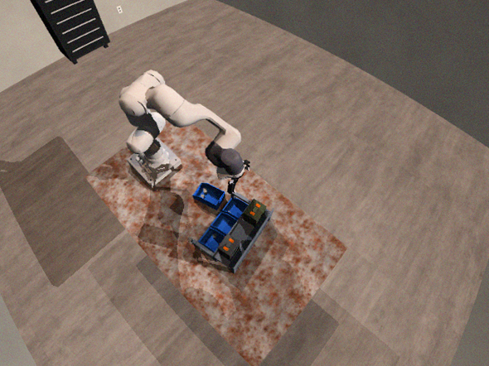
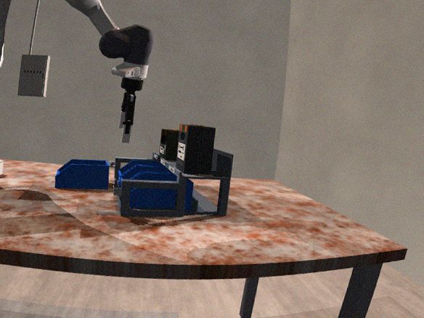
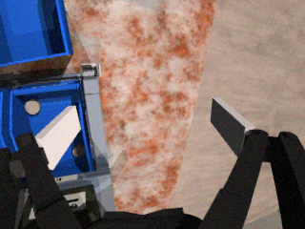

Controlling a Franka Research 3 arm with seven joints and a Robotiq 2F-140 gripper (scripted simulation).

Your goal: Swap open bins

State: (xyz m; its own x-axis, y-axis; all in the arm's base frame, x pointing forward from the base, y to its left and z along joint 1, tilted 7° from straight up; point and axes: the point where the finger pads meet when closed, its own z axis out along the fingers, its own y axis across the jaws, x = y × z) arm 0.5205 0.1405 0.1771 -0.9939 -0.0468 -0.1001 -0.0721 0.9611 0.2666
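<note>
1. Our tool (image 2: 126, 134) hangs with its fingers fully apart, holding nothing, just beyond the shelf's (image 2: 152, 185) far end.
2. Three blue bins (image 1: 224, 223) sit in the shelf; the parts bin (image 1: 208, 194) stands on the counter (image 2: 275, 229) just beside it.
3. We judge the bins stiff, light and slick plastic: grip a side wall, tilt over the lip.
4. We cannot tell which shelf bin is empty; the wrist view shows parts in the end one.
</note>
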